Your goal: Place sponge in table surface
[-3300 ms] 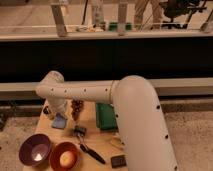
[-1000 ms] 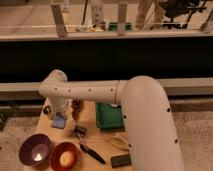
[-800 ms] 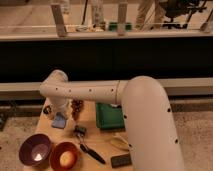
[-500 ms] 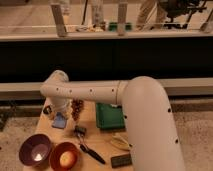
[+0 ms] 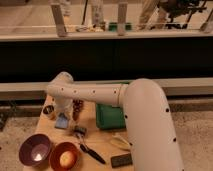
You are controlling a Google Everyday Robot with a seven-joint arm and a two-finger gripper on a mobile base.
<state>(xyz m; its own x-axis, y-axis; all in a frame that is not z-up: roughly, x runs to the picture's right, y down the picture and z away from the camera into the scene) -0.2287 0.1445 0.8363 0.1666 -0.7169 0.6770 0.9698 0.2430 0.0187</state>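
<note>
The blue sponge (image 5: 62, 121) is at the left part of the wooden table (image 5: 102, 137), low on or just over its surface. My gripper (image 5: 63, 111) points down right above the sponge, at the end of the white arm (image 5: 90, 94) that reaches in from the right. I cannot tell whether the gripper touches the sponge. The wrist hides the sponge's top.
A purple bowl (image 5: 35, 150) and an orange bowl (image 5: 65, 158) stand at the front left. There is also a green box (image 5: 110, 116), a black brush (image 5: 88, 148), a dark flat object (image 5: 121, 160), a yellowish item (image 5: 120, 142), dark red fruit (image 5: 77, 107) and a small cup (image 5: 48, 110).
The arm's elbow has hardly moved over the last seconds. The sponge and the gripper stay at about the same spot on the left of the table.
</note>
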